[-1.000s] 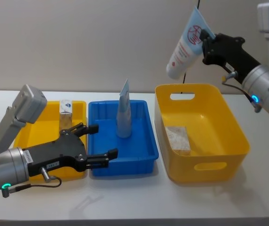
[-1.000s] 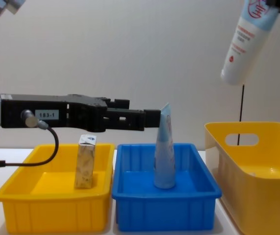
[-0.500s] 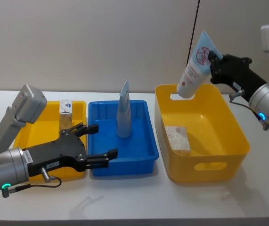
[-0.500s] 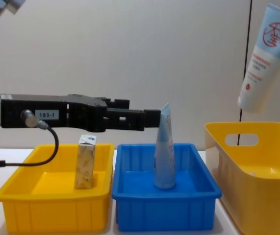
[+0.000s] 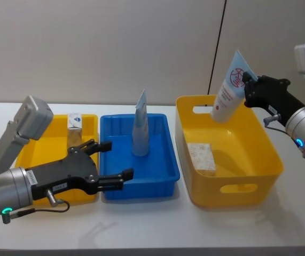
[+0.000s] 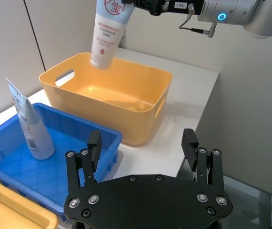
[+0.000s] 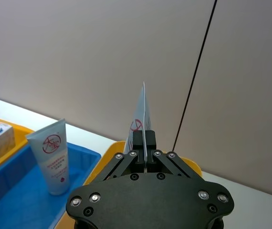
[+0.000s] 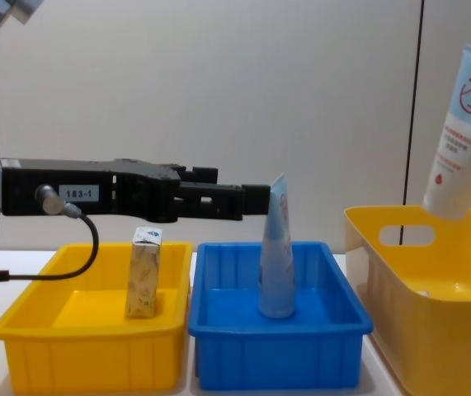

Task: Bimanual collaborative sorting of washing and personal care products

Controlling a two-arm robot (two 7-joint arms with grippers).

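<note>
The left gripper hovers nearest the robot, over the front-left corner of the blue tray, its fingers spread wide with nothing between them; the arm reaches in from the table's front-left edge. On the table stand 3 containers in a row: a low yellow tray at the left, the blue tray in the middle, a deeper yellow bin at the right; the trays sit just beside each other. In the low yellow tray 1 speckled carton stands upright toward its far edge; in the blue tray 1 light-blue tube stands on its cap, flat end up, near the tray's far side; a second speckled carton lies on the floor of the yellow bin near its left wall. Farther back, the right gripper is pinched tight on the flat crimped end of a second light-blue tube with a red mark; that tube hangs tilted, cap downward, above the far rim of the yellow bin, clear of the bin's floor.
</note>
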